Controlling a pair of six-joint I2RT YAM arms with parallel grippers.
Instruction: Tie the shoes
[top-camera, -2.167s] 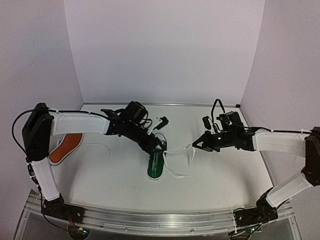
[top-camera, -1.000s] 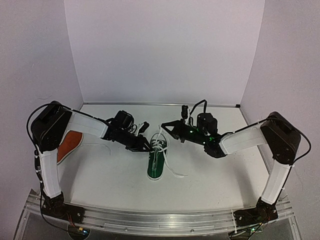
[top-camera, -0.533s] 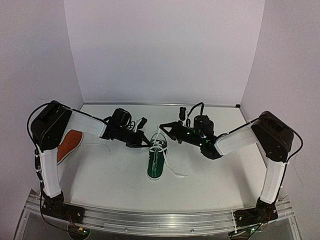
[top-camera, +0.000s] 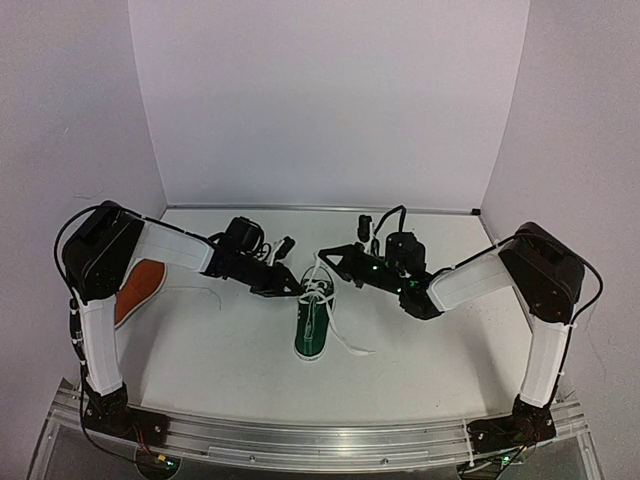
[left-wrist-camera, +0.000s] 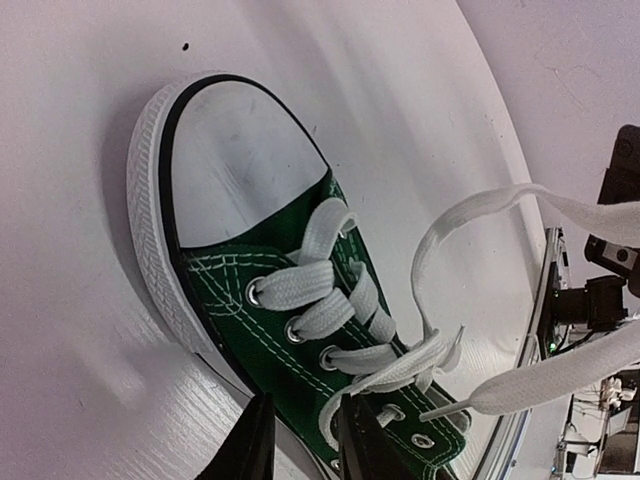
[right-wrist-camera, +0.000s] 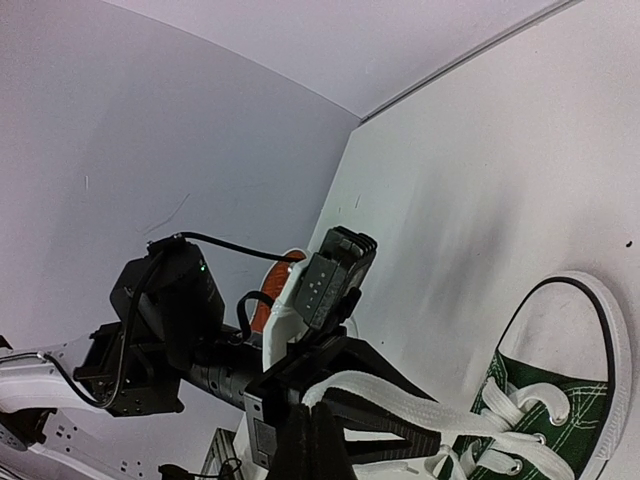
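At mid-table, top view: the green shoe (top-camera: 311, 330) stands on its sole on the white table (top-camera: 200, 345), toe toward the back wall. The orange-red shoe (top-camera: 135, 290) lies well apart at the left edge, partly behind the left arm. Both arms reach in over the toe end. The left gripper (top-camera: 297, 288) is low, just beside the shoe's left side. The right gripper (top-camera: 325, 256) is just behind the toe, with the white lace (top-camera: 318, 285) rising toward it. A loose lace end trails on the table to the shoe's right.

Left wrist view: white toe cap and laced eyelets fill the frame. The two dark fingers (left-wrist-camera: 255, 445) stand slightly parted, the green shoe showing between them and one lace strand running down beside the right-hand finger; nothing pinched. A lace loop arches above the tongue.

Right wrist view: jaws closed tight on a flat lace strand, which runs slack toward the shoe. The left arm is behind.
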